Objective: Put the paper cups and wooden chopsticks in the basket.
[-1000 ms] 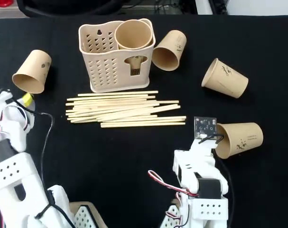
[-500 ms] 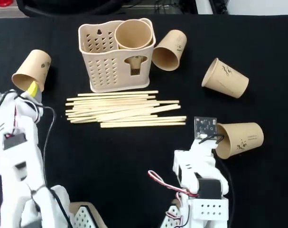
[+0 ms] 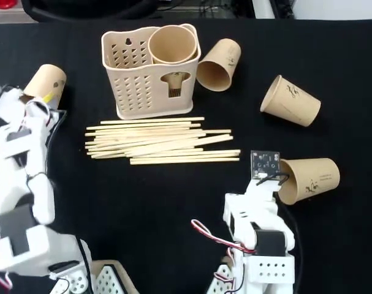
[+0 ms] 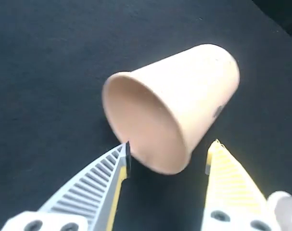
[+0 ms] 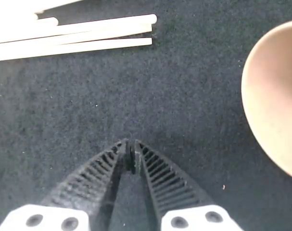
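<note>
Black cloth covers the table (image 3: 333,61); left end effector (image 4: 170,143) gapes wide, right end effector (image 5: 131,144) pinched closed

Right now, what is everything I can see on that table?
basket: one, beige, with holes, far middle of the table
cup in basket: one, tan, upright
cup by basket: one, tan, on its side just right of the basket
far right cup: one, tan, on its side
near right cup: one, tan, on its side
left cup: one, tan, on its side
chopsticks: a loose pile, pale wood, in front of the basket
table: one, black
left gripper: one, yellow and grey fingers, open, one finger at each side of the left cup's mouth
right gripper: one, black fingers, shut, over bare table near the near right cup
</note>
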